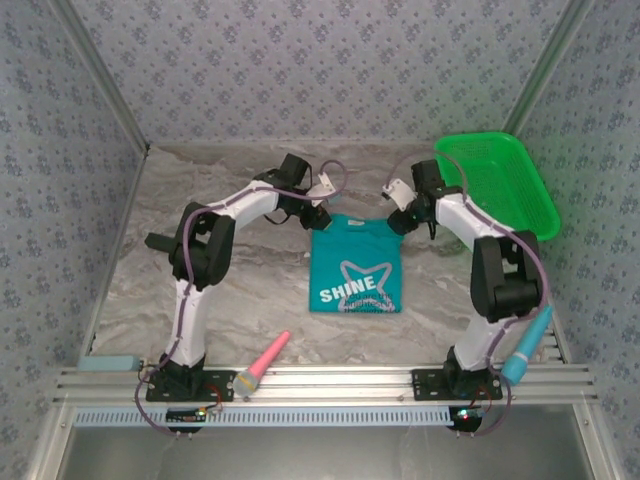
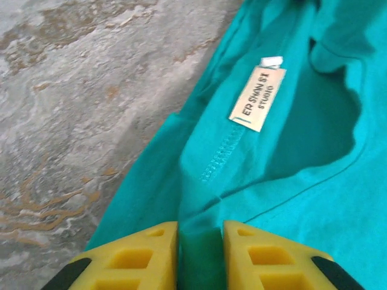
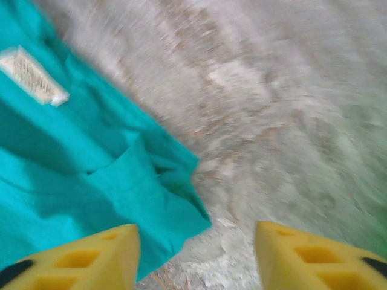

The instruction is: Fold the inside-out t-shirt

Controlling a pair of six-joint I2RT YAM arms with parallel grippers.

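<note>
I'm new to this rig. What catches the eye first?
A teal t-shirt printed SHINE lies folded at the centre of the table. At its far edge the left pincer has cloth between its fingers; the right pincer stands open beside it. A green basket sits far right.

I'm holding both arms stretched forward, elbows out, wrists angling in toward each other. Left arm [image 1: 240, 205]: wrist is pitching down, and my left gripper [image 2: 201, 234] is sitting with its fingers a narrow gap apart. A fold of the inside-out t-shirt [image 2: 290, 151] is lying in that gap, and I can't tell if it's pinched. Right arm [image 1: 480, 235] is mirroring the pose, and my right gripper [image 3: 196, 235] is hanging low with its fingers spread wide.
</note>
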